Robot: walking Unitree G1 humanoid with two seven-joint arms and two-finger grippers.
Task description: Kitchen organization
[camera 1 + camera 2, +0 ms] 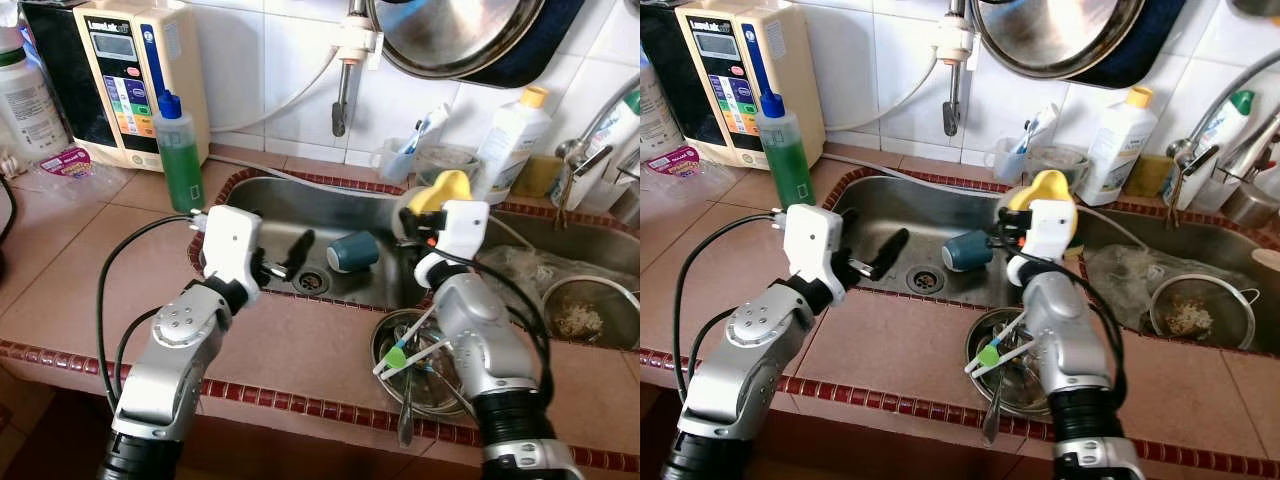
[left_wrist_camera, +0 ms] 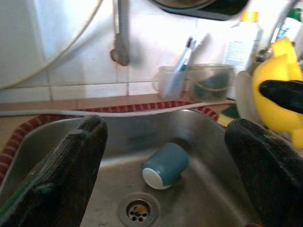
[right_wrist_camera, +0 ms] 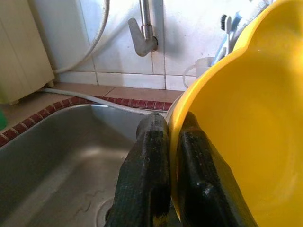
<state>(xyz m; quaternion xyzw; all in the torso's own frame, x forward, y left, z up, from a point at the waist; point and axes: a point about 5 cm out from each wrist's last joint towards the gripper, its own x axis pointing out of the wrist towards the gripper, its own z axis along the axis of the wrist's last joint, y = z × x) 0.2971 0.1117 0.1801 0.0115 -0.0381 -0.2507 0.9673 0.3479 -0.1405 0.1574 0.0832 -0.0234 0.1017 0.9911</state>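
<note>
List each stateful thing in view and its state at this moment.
Left end effector: open, over the sink.
Right end effector: shut on the yellow bowl rim.
Yellow bowl: held above the sink.
Blue cup: on its side in the sink.
Green bottle: upright, capped.
Strainer: holds scraps.
Metal bowl: holds utensils.

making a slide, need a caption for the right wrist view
Right gripper pinching the rim of a yellow bowl above the steel sink.

One teal cup [image 1: 352, 251], one yellow bowl [image 1: 444, 189], two white bottles [image 1: 512, 142], one green bottle [image 1: 179, 152], approx. two toothbrushes [image 2: 187, 52].
</note>
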